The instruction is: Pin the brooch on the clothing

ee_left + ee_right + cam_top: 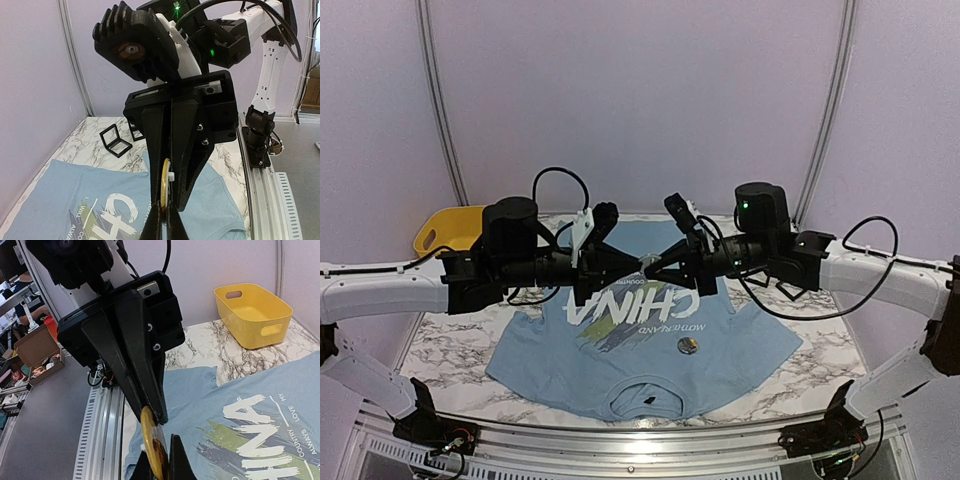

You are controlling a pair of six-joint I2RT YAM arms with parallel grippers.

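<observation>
The right fingers (189, 150) are closed on the brooch (151, 440), a yellow disc held on edge well above the counter (448, 338). The left fingers (144, 371) are drawn narrow to a point and nip the opposite rim, so the two sets meet tip to tip.

The wrist cameras show the brooch best. From above, the joined black fingers partly hide it. The left wrist view sees it edge-on as a thin yellow line with a small white piece at its side. The right wrist view shows its face, yellow with a dark mark too blurred to read.

The T-shirt (752, 345) lies flat below the fingers across the middle of the counter. Its collar points to the near edge and its sleeves to the left and right edges.

Only the top view shows a small round disc (688, 346) resting on the shirt just beside the chest print.

From above, the white lettering reads "CHINA" and "MOTHERLAND", upside down. The right wrist view catches "HINA" with "MY", "COUNTRY" and "ALWAYS" in small type. The left wrist view shows only "CH" of the large letters.

A yellow basket (255, 315) stands at the far left corner, apart from the shirt. The left wrist and top views show small black square frames (116, 141) on the marble by the far edge. Off the counter's left side, the right wrist view takes in a cardboard box (35, 352).
</observation>
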